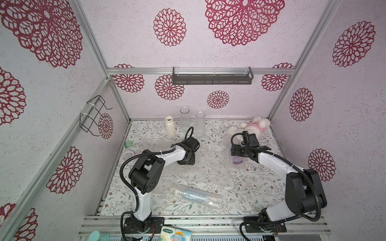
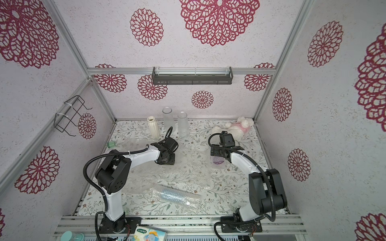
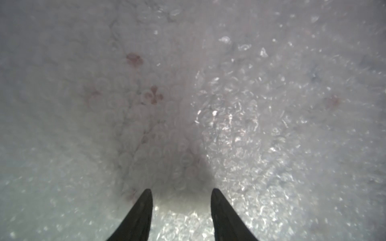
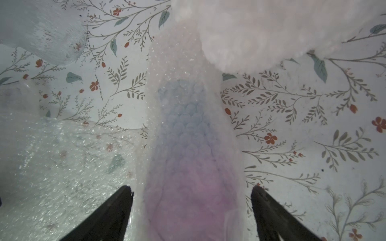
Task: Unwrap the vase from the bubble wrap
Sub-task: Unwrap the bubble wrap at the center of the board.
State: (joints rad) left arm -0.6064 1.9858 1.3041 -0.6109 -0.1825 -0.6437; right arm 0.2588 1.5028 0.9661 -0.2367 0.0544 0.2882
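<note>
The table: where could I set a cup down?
Barest is the front right of the table, between the wrapped vase lying in front and the right arm's base. A smaller patch lies at the back, between the clear vases and the plush toy. The middle is covered by bubble wrap; the back left is crowded.

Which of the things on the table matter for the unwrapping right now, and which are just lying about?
Job: bubble-wrapped purple vase, straddled by the open right gripper; flat bubble wrap sheet under the left gripper.
Lying about: plush toy, white ribbed vase, two clear vases, green box, second wrapped bundle up front.
</note>
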